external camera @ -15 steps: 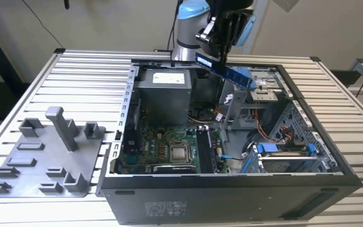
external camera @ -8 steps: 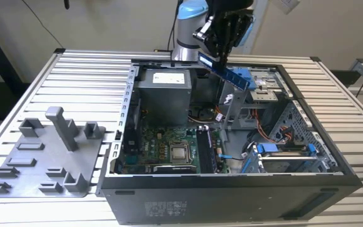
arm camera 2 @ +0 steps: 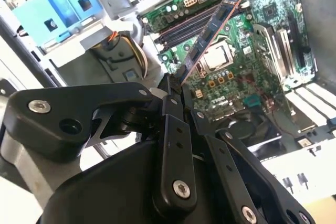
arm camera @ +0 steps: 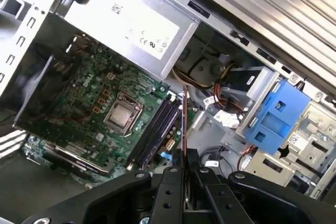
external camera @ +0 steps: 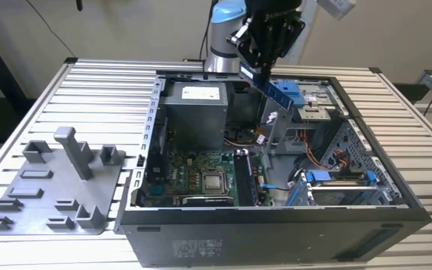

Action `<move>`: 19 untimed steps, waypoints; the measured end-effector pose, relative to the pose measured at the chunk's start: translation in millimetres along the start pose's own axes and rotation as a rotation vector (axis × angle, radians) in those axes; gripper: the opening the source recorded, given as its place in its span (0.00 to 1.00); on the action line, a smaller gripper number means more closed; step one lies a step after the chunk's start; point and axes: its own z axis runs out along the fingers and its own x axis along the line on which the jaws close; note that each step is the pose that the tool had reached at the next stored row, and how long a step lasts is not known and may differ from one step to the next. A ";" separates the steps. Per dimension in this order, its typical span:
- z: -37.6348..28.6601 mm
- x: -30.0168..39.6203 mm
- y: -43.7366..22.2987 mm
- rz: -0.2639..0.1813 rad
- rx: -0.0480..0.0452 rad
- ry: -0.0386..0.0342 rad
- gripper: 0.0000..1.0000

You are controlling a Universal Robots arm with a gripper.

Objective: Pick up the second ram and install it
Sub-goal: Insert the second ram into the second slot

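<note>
The second ram (external camera: 276,90) is a long, narrow stick hanging tilted in the air above the open computer case (external camera: 276,216), over its back half. My gripper (external camera: 256,64) is shut on it near its middle. In the second wrist view the ram (arm camera 2: 210,32) sticks out from the gripper (arm camera 2: 176,88) toward the motherboard (arm camera 2: 247,56) and lies across the memory slots (arm camera 2: 184,27) well above them. In the first wrist view the ram (arm camera: 185,119) shows edge-on between the fingers (arm camera: 192,162), beside the dark memory slots (arm camera: 155,129).
The case lies open on a slatted table (external camera: 103,95). Inside are a grey power supply (external camera: 193,109), a processor socket (external camera: 214,181), blue drive-bay clips (external camera: 291,93) and loose cables (external camera: 321,157). A grey plastic fixture with an upright post (external camera: 73,152) sits at the exterior view's left.
</note>
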 end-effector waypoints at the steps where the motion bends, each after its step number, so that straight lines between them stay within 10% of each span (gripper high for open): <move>1: 0.0 0.0 0.0 0.016 0.0011 0.0004 0.14; 19: 1.5 0.1 0.1 0.283 0.0196 0.0082 0.14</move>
